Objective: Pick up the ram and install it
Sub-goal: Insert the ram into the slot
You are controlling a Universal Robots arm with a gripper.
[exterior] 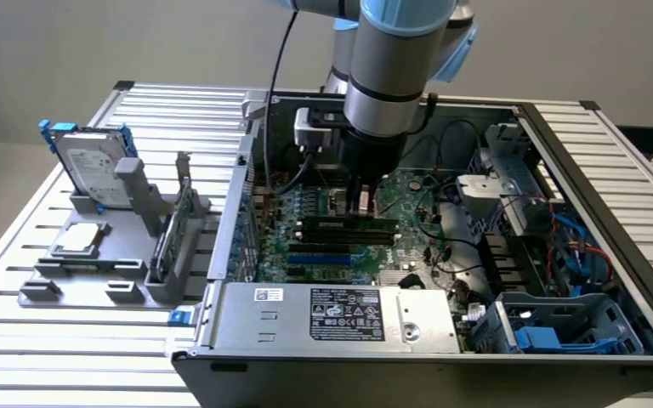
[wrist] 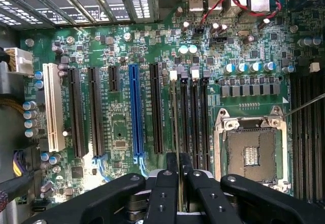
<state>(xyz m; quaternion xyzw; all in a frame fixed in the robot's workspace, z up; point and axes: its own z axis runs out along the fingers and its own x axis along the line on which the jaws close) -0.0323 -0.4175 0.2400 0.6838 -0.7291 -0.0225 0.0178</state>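
1 long, thin green circuit-board ram stick (wrist: 179,132) is held edge-on between the 2 black metal fingers (wrist: 167,183) of the gripper (wrist: 179,170). The fingers are pressed close together and pinch it by its upper edge.

Location: inside the open dark-grey computer case (exterior: 599,153), which stands on the slatted aluminium worktop (exterior: 65,340) toward its near edge in the exterior view. There the gripper (exterior: 359,204) reaches straight down onto the large green motherboard (exterior: 315,204), and the ram (exterior: 349,226) lies along the bank of long black plastic memory slots (wrist: 195,122). That bank runs between the silver square processor socket (wrist: 249,153) and the long blue expansion slot (wrist: 134,112). Whether the stick is above its slot, resting in it or fully seated: cannot tell.

Risks, as judged:
- Stick slightly off the slot line. Pressing would land it on a slot wall or the neighbouring slot, stressing the motherboard (wrist: 117,117).
- Stick tilted along its length. 1 end would enter first and jam.
- Key notch reversed. It would not go in, and force could damage the contacts.
- Narrow pinch at the middle only. The stick could pivot or slip upward under load.
- Open socket just beside. A dropped stick could strike it.
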